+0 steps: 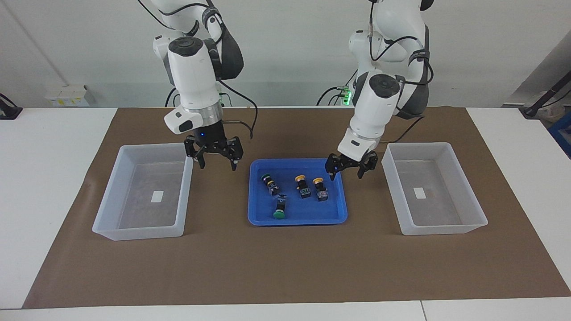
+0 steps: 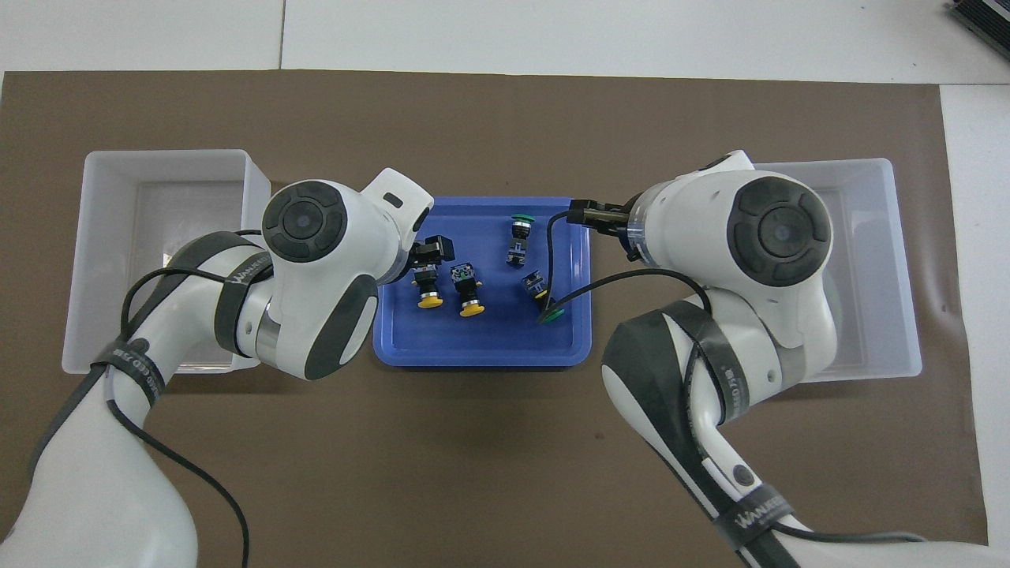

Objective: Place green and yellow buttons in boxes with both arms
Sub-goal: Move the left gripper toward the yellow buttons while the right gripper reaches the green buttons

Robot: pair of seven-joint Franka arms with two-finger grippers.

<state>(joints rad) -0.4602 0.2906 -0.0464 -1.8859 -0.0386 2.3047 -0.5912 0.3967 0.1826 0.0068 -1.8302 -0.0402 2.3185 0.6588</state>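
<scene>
A shallow blue tray (image 1: 256, 218) sits in the middle of the brown mat (image 1: 285, 267) on the white table (image 1: 44, 147), and all four buttons lie inside it. The two yellow buttons (image 1: 302, 185) lie side by side toward the left arm's end of the tray, caps pointing toward the robots. One green button (image 1: 269, 183) lies toward the right arm's end, its cap also toward the robots — the other green button (image 1: 279, 208) lies just beside it, farther from the robots, cap turned away from them. None of the four is touched by an arm.

The left end effector (image 1: 346, 173) hangs over the tray's end nearest the left arm's base, well above the rim, fingers spread and holding nothing. The right end effector (image 1: 217, 163) hangs over the bare mat between the tray and the box at the right arm's end (image 1: 142, 232), near the tray's rim; its fingers are also spread and empty.

The box at the left arm's end (image 1: 441, 229) stands well apart from the tray, as does its twin. Each box shows a small white sticker (image 1: 156, 196) on its floor and holds no button — both stand upright on the mat.

In the overhead view both arms' bulky white wrists cover parts of the boxes and the tray's edges.
</scene>
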